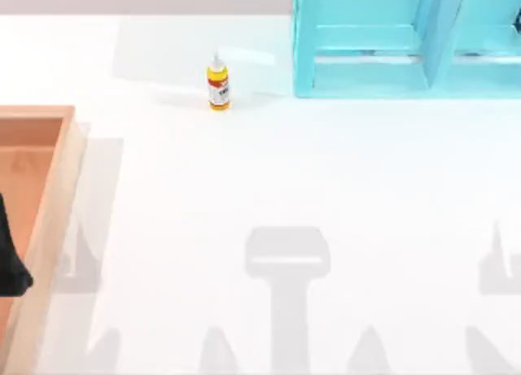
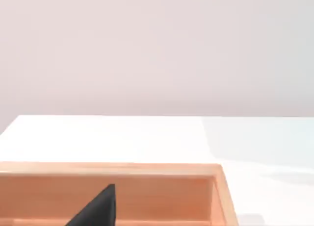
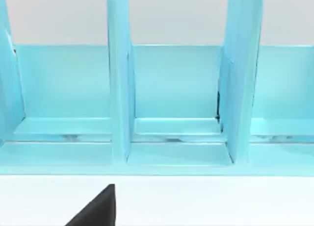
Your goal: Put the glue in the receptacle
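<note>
While the left gripper (image 1: 10, 265) hangs over the receptacle (image 1: 61, 188) at the table's left edge, I cannot tell how its fingers stand. Beyond the box's far rim lies open white table (image 1: 326, 172). Farther off, well apart from the gripper, the glue (image 1: 217, 84) stands upright just beside a turquoise rack (image 1: 358, 78)

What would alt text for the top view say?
A small yellow glue bottle stands upright on the white table, just left of a turquoise divided rack. A wooden receptacle sits at the table's left edge, with part of the left arm over it.
</note>
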`<move>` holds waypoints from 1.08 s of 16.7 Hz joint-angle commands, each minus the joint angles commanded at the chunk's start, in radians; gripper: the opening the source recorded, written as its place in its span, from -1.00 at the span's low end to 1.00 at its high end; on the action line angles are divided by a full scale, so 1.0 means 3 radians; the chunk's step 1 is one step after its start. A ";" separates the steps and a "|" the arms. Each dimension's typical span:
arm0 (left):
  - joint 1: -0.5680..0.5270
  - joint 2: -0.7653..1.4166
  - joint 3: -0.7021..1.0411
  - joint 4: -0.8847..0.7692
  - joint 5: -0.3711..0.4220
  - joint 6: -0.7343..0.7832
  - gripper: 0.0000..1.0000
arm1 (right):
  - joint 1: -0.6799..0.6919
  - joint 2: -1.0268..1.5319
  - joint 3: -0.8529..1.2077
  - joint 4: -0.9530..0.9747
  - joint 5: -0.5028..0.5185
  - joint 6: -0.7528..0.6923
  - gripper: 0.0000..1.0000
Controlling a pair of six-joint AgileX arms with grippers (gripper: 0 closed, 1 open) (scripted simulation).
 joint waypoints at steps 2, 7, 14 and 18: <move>0.0000 0.0000 0.0000 0.0000 0.0000 0.0000 1.00 | 0.0000 0.0000 0.0000 0.0000 0.0000 0.0000 1.00; -0.0116 0.0484 0.0190 0.0300 -0.0106 -0.0001 1.00 | 0.0000 0.0000 0.0000 0.0000 0.0000 0.0000 1.00; -0.0546 0.2288 0.0895 0.1416 -0.0501 -0.0007 1.00 | 0.0000 0.0000 0.0000 0.0000 0.0000 0.0000 1.00; -0.0869 0.3648 0.1425 0.2256 -0.0798 -0.0010 1.00 | 0.0000 0.0000 0.0000 0.0000 0.0000 0.0000 1.00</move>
